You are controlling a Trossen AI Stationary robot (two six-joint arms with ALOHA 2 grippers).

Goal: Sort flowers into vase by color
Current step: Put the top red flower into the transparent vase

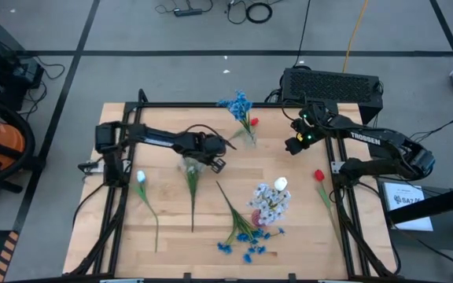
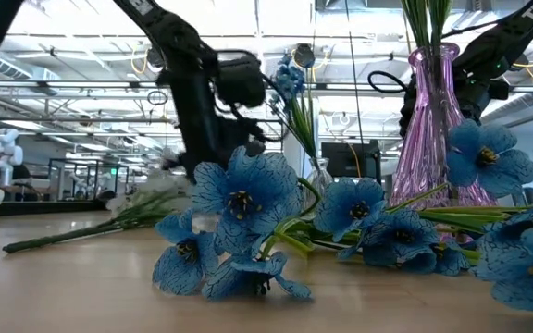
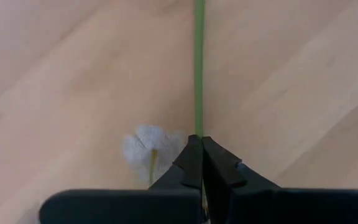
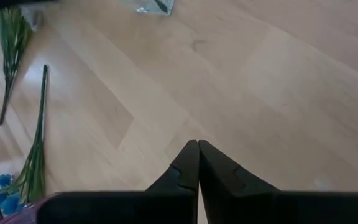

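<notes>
The sorting is partly done. A clear vase (image 1: 249,135) is holding a blue cluster (image 1: 235,103), while the purple vase (image 1: 263,212) is holding pale lavender-white clusters (image 1: 270,198) and a white tulip (image 1: 281,185). Still lying on the surface (image 1: 171,236) are a blue spray (image 1: 246,236), a red tulip (image 1: 319,175) and a white tulip (image 1: 141,178). The left hand (image 1: 215,163) is pinching fully closed on a flower's stem (image 3: 199,62) at mid-surface — the right hand (image 1: 293,144), closed and empty, is waiting near the back right.

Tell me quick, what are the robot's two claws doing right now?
Left gripper: closed on the green stem of a flower.
Right gripper: closed, holding nothing.
</notes>
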